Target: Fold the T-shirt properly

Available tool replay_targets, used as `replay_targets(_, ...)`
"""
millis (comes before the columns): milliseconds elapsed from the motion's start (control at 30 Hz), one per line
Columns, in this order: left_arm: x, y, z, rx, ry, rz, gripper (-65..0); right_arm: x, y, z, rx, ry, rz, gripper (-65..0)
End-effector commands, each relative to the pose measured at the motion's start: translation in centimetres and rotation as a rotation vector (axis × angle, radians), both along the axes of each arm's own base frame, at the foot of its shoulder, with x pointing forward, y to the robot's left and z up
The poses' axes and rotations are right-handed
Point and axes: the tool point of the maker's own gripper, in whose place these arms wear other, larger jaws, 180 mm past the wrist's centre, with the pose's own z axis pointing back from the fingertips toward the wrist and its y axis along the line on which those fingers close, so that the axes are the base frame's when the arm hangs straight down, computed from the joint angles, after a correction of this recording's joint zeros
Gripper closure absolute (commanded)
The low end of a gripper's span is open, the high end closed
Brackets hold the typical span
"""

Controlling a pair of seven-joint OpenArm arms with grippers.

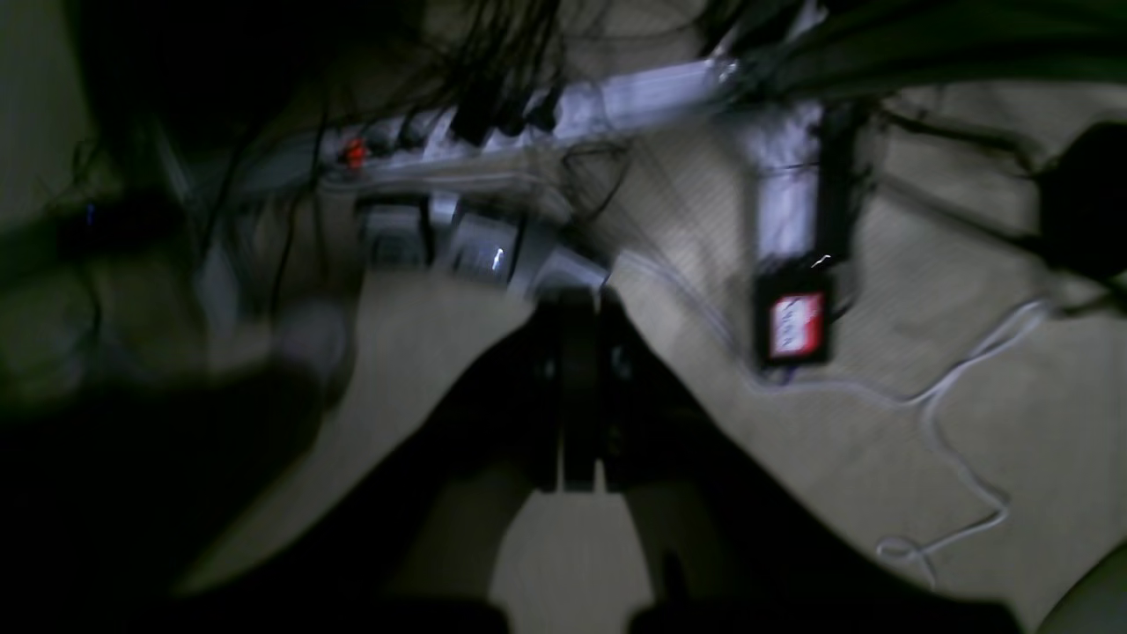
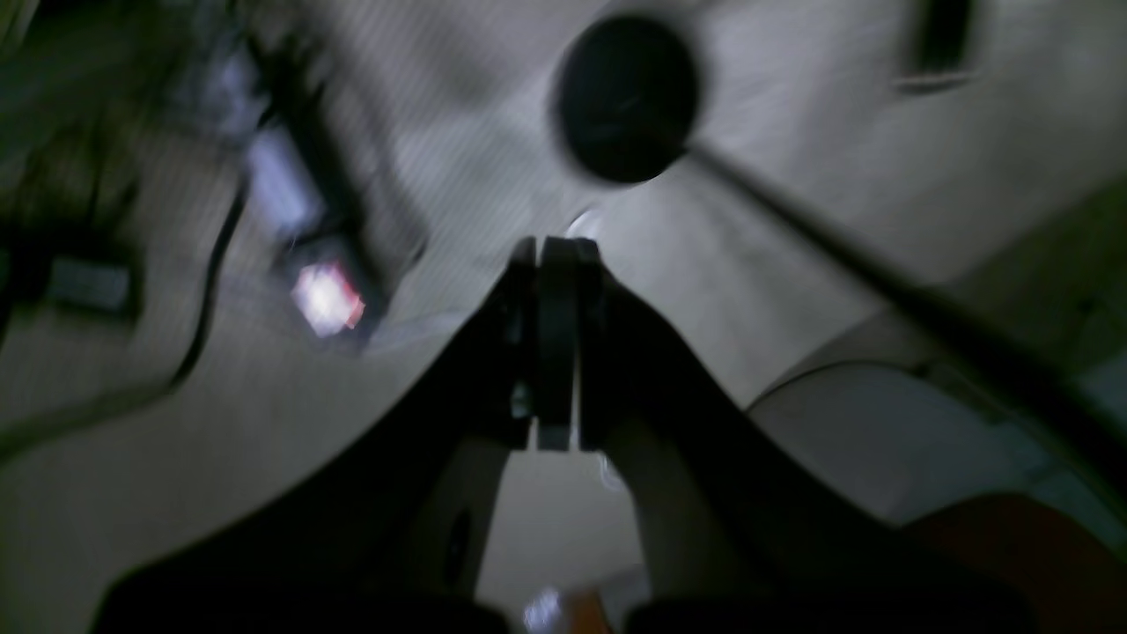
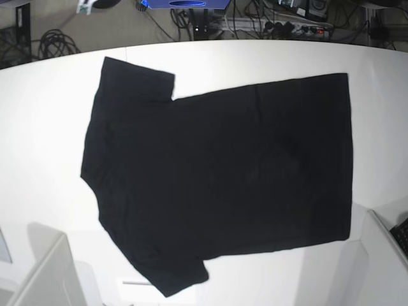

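base: you look straight down from high over the white counter, the whole T-shirt in frame.
left wrist: sits behind its pincer, aimed at a floor with a power strip; blurred.
right wrist: same setup behind its pincer, facing floor.
shared: both wrist views catch a red-labelled box.

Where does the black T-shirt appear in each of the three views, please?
Base: the T-shirt lies spread flat over the middle of the white table.
Left wrist: not in it.
Right wrist: not in it.
Shared landmark: the red-and-white labelled box on the floor, in both wrist views.
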Motion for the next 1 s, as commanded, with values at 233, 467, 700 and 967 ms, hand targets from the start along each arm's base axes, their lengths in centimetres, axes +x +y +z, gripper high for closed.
replay_targets(233, 3.5, 1.1, 6.9, 0.023, -0.184, -0.026, 0.0, 4.4, -3.2, 6.9, -0.116, -0.139, -0.014, 0.0)
replay_targets(467, 6.0, 1.2, 11.1, 0.030, -0.294, -0.037, 0.0, 9.6, -4.4, 13.5, -0.217, -0.335, -0.031, 0.0)
replay_targets(700, 10.5, 0.5, 15.9, 0.026, -0.458, -0.055, 0.0, 16.0, -3.7, 18.1, -0.243, -0.520, 0.010, 0.0)
replay_targets(967, 13.8, -0.1, 18.1, -0.020, -0.562, -0.009, 0.0, 22.9, 0.1, 19.7, -0.127, -0.604, 0.032, -19.5)
